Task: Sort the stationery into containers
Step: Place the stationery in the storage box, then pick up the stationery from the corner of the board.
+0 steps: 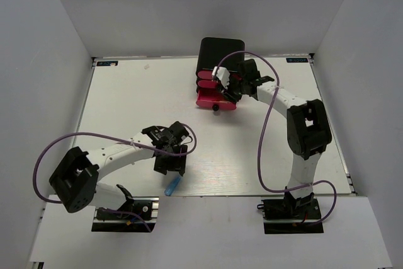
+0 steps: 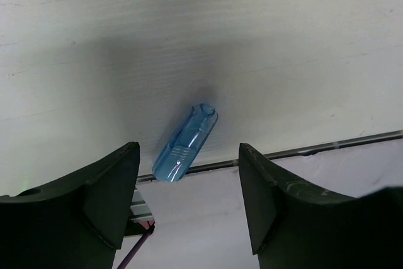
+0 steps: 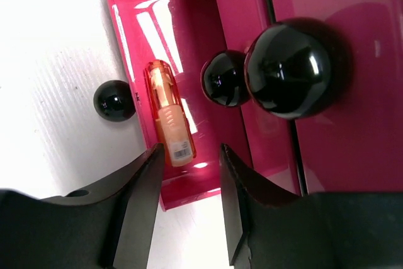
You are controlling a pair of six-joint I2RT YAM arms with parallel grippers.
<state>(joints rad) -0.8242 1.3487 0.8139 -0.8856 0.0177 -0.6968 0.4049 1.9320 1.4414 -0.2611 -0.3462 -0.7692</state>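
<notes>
At lower centre of the top view, by the table's [image 2: 189, 29] near edge, you have a translucent blue capsule [image 2: 184, 143] lying tilted, with the left gripper [image 1: 170, 169] over it, jaws apart. Your right gripper [image 3: 191, 152] hangs, jaws apart, over a clear orange capsule [image 3: 169, 111] lying in the pulled-out pink drawer [image 3: 170, 23].

**Camera Positions**

Top camera looks down over the whole counter [image 1: 227, 149]. Left wrist camera hangs close above its near edge; right wrist camera peers closely into the drawer [image 3: 189, 17] toward its far edge. Top view shares both spots.
</notes>
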